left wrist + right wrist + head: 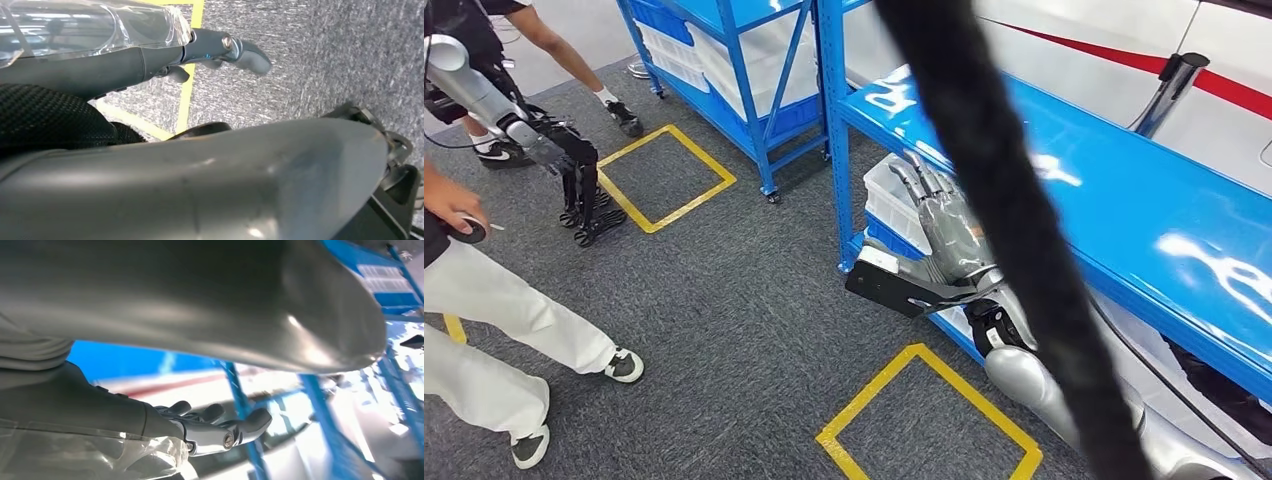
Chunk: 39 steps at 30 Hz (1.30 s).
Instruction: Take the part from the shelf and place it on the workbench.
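Note:
My right hand (946,228) is stretched out flat with its fingers apart, beside a white bin (886,203) on the low level of the blue shelf (1124,190). It holds nothing; the right wrist view shows the right hand (215,432) bare against the shelf's blue posts. A flat black plate (892,287) juts out at its wrist. I cannot make out the part inside the bin. My left hand (582,188) hangs outside the head view over the grey carpet, fingers pointing down and apart. In the left wrist view its thumb (235,50) sticks out over yellow floor tape, with nothing in it.
A thick black cable (1004,200) crosses the head view diagonally and hides part of the shelf. A person in white trousers (494,320) stands at the left holding a tape roll (468,231). Another person's shoes (624,118) are behind. A second blue rack (724,60) holds white bins. Yellow tape squares (924,420) mark the floor.

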Each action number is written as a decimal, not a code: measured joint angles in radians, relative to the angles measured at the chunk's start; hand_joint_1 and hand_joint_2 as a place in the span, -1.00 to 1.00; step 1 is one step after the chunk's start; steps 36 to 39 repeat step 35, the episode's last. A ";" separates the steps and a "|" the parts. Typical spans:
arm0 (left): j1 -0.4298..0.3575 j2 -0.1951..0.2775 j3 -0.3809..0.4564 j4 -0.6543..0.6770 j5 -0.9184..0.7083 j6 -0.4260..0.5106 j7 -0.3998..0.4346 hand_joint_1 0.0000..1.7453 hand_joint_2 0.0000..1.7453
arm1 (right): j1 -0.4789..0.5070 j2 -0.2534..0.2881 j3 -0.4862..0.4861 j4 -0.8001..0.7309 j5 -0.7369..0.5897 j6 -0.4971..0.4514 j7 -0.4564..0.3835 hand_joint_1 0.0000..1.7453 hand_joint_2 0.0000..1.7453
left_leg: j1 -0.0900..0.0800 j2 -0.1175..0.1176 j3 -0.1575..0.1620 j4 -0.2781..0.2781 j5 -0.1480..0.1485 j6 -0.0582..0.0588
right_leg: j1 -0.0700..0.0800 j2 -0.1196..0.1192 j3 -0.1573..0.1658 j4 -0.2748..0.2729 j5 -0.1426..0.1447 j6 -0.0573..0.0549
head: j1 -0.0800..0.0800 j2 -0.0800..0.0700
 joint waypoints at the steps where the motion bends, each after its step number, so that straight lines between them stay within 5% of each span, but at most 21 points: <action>1: 0.000 0.000 0.000 0.000 -0.002 0.000 0.000 -1.00 -1.00 | 0.017 -0.001 -0.008 0.011 -0.024 -0.019 -0.008 -1.00 -1.00 | 0.002 0.004 -0.001 0.001 -0.002 -0.005 | -0.001 0.009 -0.001 -0.001 0.003 -0.006 | 0.000 0.000; 3: -0.001 0.000 0.000 0.000 -0.007 0.000 0.000 -1.00 -1.00 | 0.050 -0.002 -0.025 0.046 -0.070 -0.056 -0.027 -1.00 -1.00 | 0.010 -0.018 -0.017 0.039 -0.031 -0.017 | -0.003 0.027 -0.004 -0.003 0.009 -0.018 | 0.000 0.000; 6: -0.007 0.000 0.000 0.000 -0.014 0.000 0.000 -1.00 -1.00 | 0.105 0.000 -0.048 0.120 -0.141 -0.094 -0.048 -1.00 -1.00 | 0.016 -0.070 -0.102 0.230 -0.126 -0.029 | -0.006 0.053 -0.010 -0.004 0.016 -0.028 | -0.001 0.000; 8: -0.010 -0.001 0.000 0.000 -0.020 0.000 0.004 -1.00 -1.00 | 0.150 0.004 -0.058 0.190 -0.194 -0.118 -0.082 -1.00 -1.00 | 0.017 -0.077 -0.135 0.305 -0.142 -0.031 | -0.006 0.075 -0.014 -0.004 0.019 -0.028 | -0.002 0.000; 9: -0.012 -0.002 0.000 0.000 -0.024 -0.001 0.005 -1.00 -1.00 | 0.171 0.006 -0.064 0.231 -0.222 -0.129 -0.104 -1.00 -1.00 | 0.017 -0.081 -0.123 0.281 -0.122 -0.029 | -0.006 0.088 -0.014 -0.004 0.020 -0.027 | -0.002 0.000; 12: -0.013 -0.002 0.000 0.000 -0.033 -0.002 0.010 -1.00 -1.00 | 0.220 0.026 -0.087 0.371 -0.342 -0.148 -0.182 -1.00 -1.00 | 0.017 -0.130 -0.017 0.062 -0.031 -0.014 | -0.006 0.122 -0.015 -0.004 0.026 -0.019 | -0.001 0.000; 14: -0.014 -0.003 0.000 0.000 -0.039 -0.003 0.012 -1.00 -1.00 | 0.246 0.047 -0.104 0.491 -0.438 -0.148 -0.250 -1.00 -1.00 | 0.013 -0.153 0.013 -0.003 -0.017 -0.006 | -0.008 0.137 -0.019 -0.007 0.031 -0.009 | -0.001 0.000; 16: -0.015 -0.005 0.000 0.000 -0.045 -0.004 0.015 -1.00 -1.00 | 0.275 0.068 -0.117 0.625 -0.500 -0.144 -0.310 -1.00 -1.00 | 0.011 -0.140 0.015 -0.009 -0.011 0.002 | -0.010 0.148 -0.022 -0.012 0.036 0.003 | -0.002 0.000; 18: -0.016 -0.008 -0.001 0.000 -0.049 -0.005 0.018 -1.00 -1.00 | 0.302 0.093 -0.127 0.755 -0.542 -0.134 -0.345 -1.00 -1.00 | 0.014 -0.125 0.020 -0.022 0.001 0.015 | -0.009 0.124 -0.035 0.010 0.019 0.011 | 0.000 0.000; 20: -0.013 -0.010 -0.002 0.000 -0.048 -0.004 0.019 -1.00 -1.00 | 0.321 0.121 -0.142 0.873 -0.596 -0.110 -0.358 -1.00 -1.00 | 0.013 -0.104 0.022 -0.031 0.009 0.024 | -0.008 0.083 -0.084 0.114 -0.042 0.015 | 0.002 0.000; 22: -0.010 -0.010 -0.002 0.000 -0.046 -0.001 0.019 -1.00 -1.00 | 0.350 0.145 -0.159 0.969 -0.652 -0.086 -0.356 -1.00 -1.00 | 0.011 -0.084 0.019 -0.030 0.010 0.027 | -0.009 0.068 -0.147 0.250 -0.101 0.019 | 0.003 0.000; 23: -0.009 -0.010 -0.002 0.000 -0.044 0.000 0.018 -1.00 -1.00 | 0.371 0.156 -0.168 1.013 -0.679 -0.075 -0.354 -1.00 -1.00 | 0.011 -0.073 0.018 -0.030 0.009 0.027 | -0.010 0.065 -0.160 0.281 -0.107 0.021 | 0.004 0.000; 24: -0.007 -0.010 -0.002 0.000 -0.042 0.003 0.017 -1.00 -1.00 | 0.392 0.168 -0.174 1.050 -0.701 -0.065 -0.350 -1.00 -1.00 | 0.012 -0.063 0.018 -0.029 0.008 0.026 | -0.011 0.062 -0.152 0.272 -0.095 0.024 | 0.004 0.000; 27: -0.003 -0.010 -0.002 0.000 -0.034 0.012 0.014 -1.00 -1.00 | 0.447 0.205 -0.198 1.159 -0.760 -0.027 -0.332 -1.00 -1.00 | 0.013 -0.034 0.018 -0.018 -0.003 0.012 | -0.014 0.014 -0.038 0.073 -0.016 0.032 | 0.005 0.000; 29: 0.000 -0.009 -0.001 0.000 -0.032 0.018 0.013 -1.00 -1.00 | 0.476 0.231 -0.215 1.218 -0.786 0.001 -0.320 -1.00 -1.00 | 0.009 -0.016 0.020 -0.009 -0.015 -0.002 | -0.013 -0.006 0.001 0.001 0.002 0.023 | 0.003 0.000; 32: 0.003 -0.008 -0.001 0.000 -0.028 0.023 0.013 -1.00 -1.00 | 0.512 0.263 -0.235 1.292 -0.817 0.031 -0.278 -1.00 -1.00 | 0.013 -0.001 0.029 -0.005 -0.026 -0.019 | -0.009 0.024 -0.001 -0.001 0.004 0.000 | 0.002 0.000; 34: 0.003 -0.008 0.000 0.000 -0.025 0.029 0.012 -1.00 -1.00 | 0.523 0.278 -0.246 1.327 -0.826 0.038 -0.248 -1.00 -1.00 | 0.018 -0.031 0.009 0.050 -0.070 -0.031 | -0.012 0.042 -0.004 -0.003 0.010 -0.013 | 0.001 0.000; 35: 0.003 -0.008 0.000 0.000 -0.024 0.030 0.011 -1.00 -1.00 | 0.524 0.282 -0.249 1.335 -0.827 0.040 -0.242 -1.00 -1.00 | 0.020 -0.046 0.001 0.070 -0.085 -0.035 | -0.012 0.047 -0.005 -0.003 0.011 -0.015 | 0.000 0.000; 39: 0.003 -0.008 0.000 0.000 -0.024 0.030 0.011 -1.00 -1.00 | 0.524 0.282 -0.249 1.335 -0.827 0.040 -0.242 -1.00 -1.00 | 0.020 -0.046 0.001 0.070 -0.085 -0.035 | -0.012 0.047 -0.005 -0.003 0.011 -0.015 | 0.000 0.000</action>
